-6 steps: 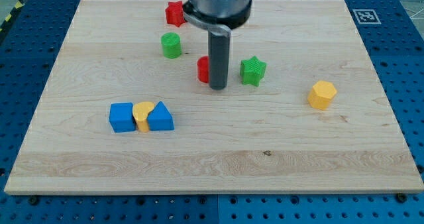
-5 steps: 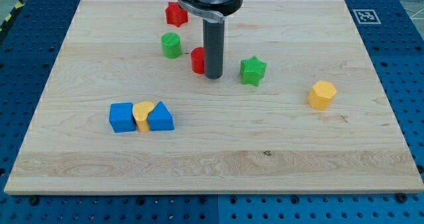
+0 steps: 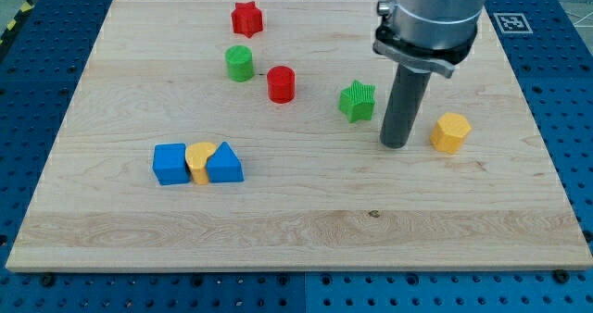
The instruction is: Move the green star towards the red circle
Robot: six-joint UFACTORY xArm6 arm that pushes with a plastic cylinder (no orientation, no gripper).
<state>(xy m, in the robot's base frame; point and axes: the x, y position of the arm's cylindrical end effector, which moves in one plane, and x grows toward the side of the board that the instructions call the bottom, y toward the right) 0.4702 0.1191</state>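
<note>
My tip [image 3: 396,144] moved from red circle [image 3: 281,83] to right of green star [image 3: 357,101].

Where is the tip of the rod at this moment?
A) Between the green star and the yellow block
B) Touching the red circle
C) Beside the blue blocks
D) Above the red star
A: my tip rests on the board between the green star, on its left in the view, and the yellow block, on its right, far from the red circle.

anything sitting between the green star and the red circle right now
Nothing visible does: bare wooden board lies between the green star block and the red circular block. My tip sits on the star's far side, lower right.
</note>
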